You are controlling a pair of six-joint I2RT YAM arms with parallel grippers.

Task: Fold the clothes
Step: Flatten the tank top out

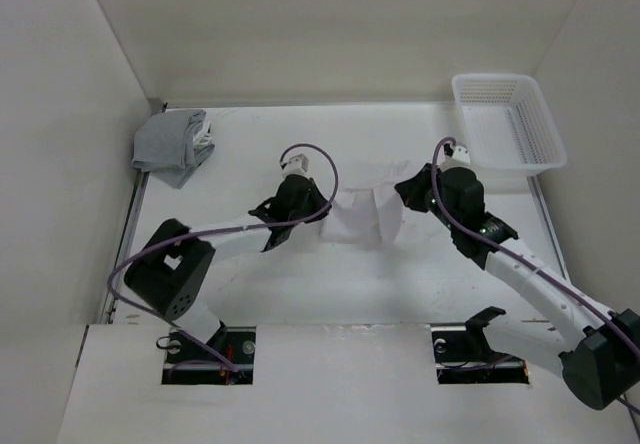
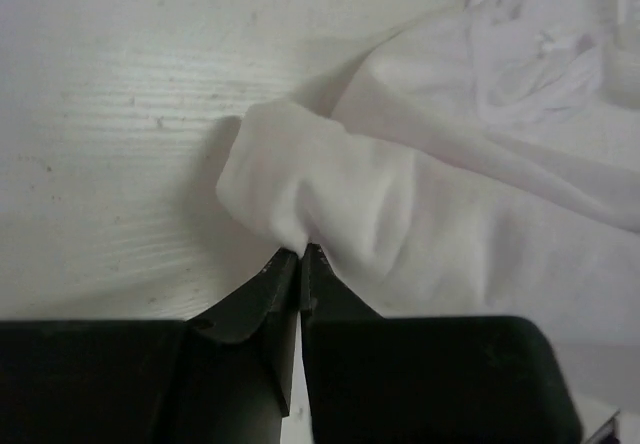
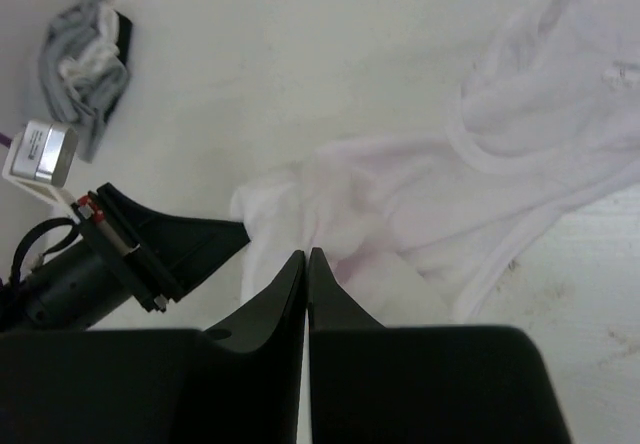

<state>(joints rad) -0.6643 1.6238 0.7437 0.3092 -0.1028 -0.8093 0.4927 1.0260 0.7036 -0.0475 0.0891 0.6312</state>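
Nearest, the left gripper (image 2: 302,252): jaws pinched shut on a thin fold at one edge of the clothes (image 1: 362,219). The right gripper (image 3: 306,256): jaws closed on the opposite edge. The garment hangs between them, partly resting on the desk (image 1: 300,279). Such shallow pinches may slip, and unequal pulls would skew the fold. Farther off, the grey bundle (image 1: 172,144) and the basket (image 1: 505,124) sit well apart.
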